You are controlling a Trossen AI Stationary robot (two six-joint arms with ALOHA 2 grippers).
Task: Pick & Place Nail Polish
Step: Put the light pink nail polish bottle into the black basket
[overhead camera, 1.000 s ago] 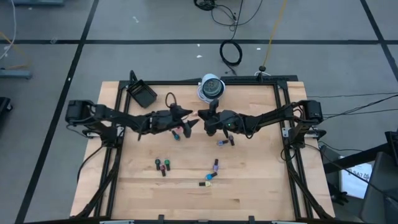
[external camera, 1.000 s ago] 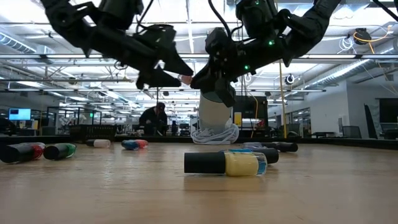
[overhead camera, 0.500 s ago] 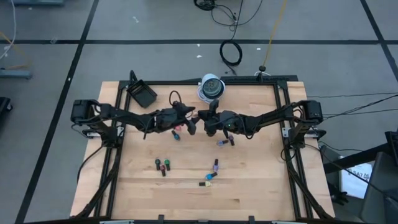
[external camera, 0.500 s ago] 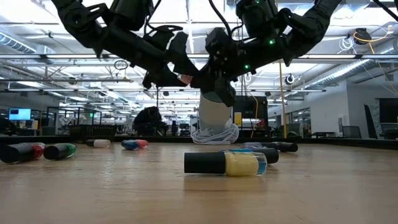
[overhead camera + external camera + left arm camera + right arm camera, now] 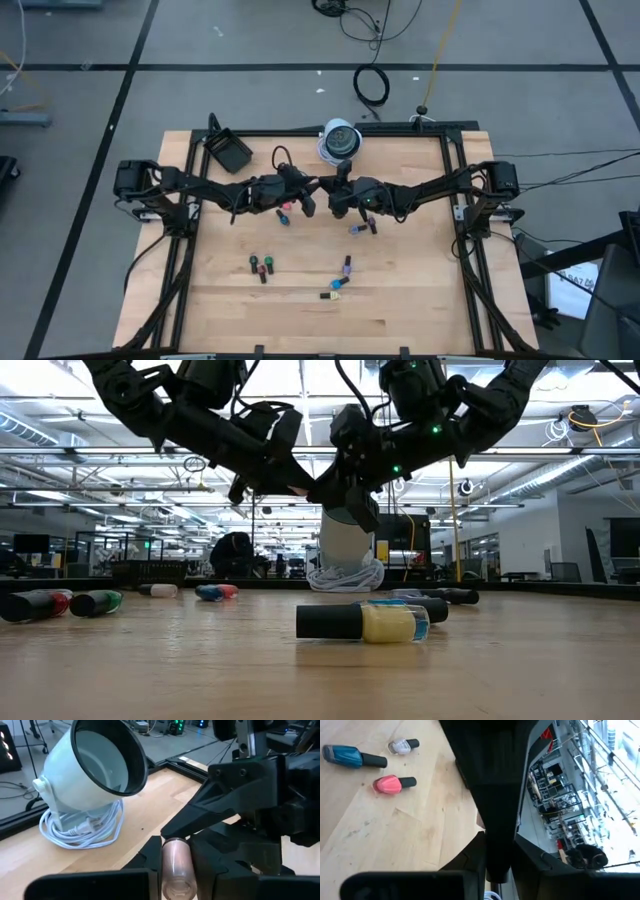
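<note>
A: What do the fingers hold?
B: The left gripper (image 5: 177,885) pinches a pale pink bottle (image 5: 177,870) up in the air; the right gripper (image 5: 331,197) meets it, clenched on the bottle's dark cap.
A: And the other bottles?
B: They lie about on the desk (image 5: 400,300); a yellow one (image 5: 390,623) lies in front; a white lamp (image 5: 100,770) sits behind.

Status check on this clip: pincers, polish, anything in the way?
Left pincer shut on pink bottle mid-air, right pincer shut, gripping its cap. Other bottles lying on table. Nothing blocking.
</note>
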